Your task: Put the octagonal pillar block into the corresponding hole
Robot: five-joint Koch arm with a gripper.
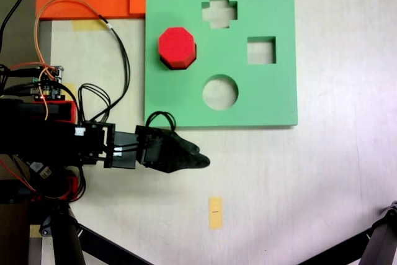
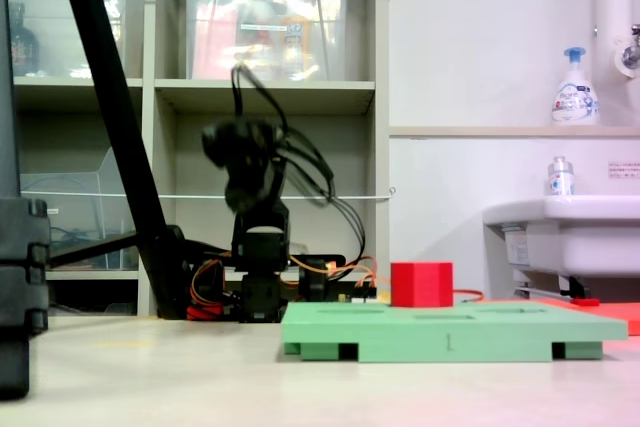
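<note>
In the first exterior view I look straight down on the table. The octagonal pillar block stands on the green foam board, in the board's upper left part. It sits in or on a cutout there, because a dark edge shows under its lower left side; I judge this is the corresponding hole, but I cannot tell how deep the block is seated. The cross cutout, the square cutout and the round cutout are open. My gripper is off the board, just below its lower edge. From the fingertips the block lies at about 11 o'clock, well apart, with the board's edge between them. The fingers look pressed together into one dark point, with nothing between them, though the dark shape hides detail.

In the second exterior view I look low across the table. The block stands upright, its axis vertical, and rises clearly above the board's top surface. So I judge it is not fully down, or the board is thinner than the block. The arm stands behind, at 9 o'clock from the block, and is blurred; here I cannot tell the state of the fingers. There is only one arm, so any push down must come from this one.
</note>
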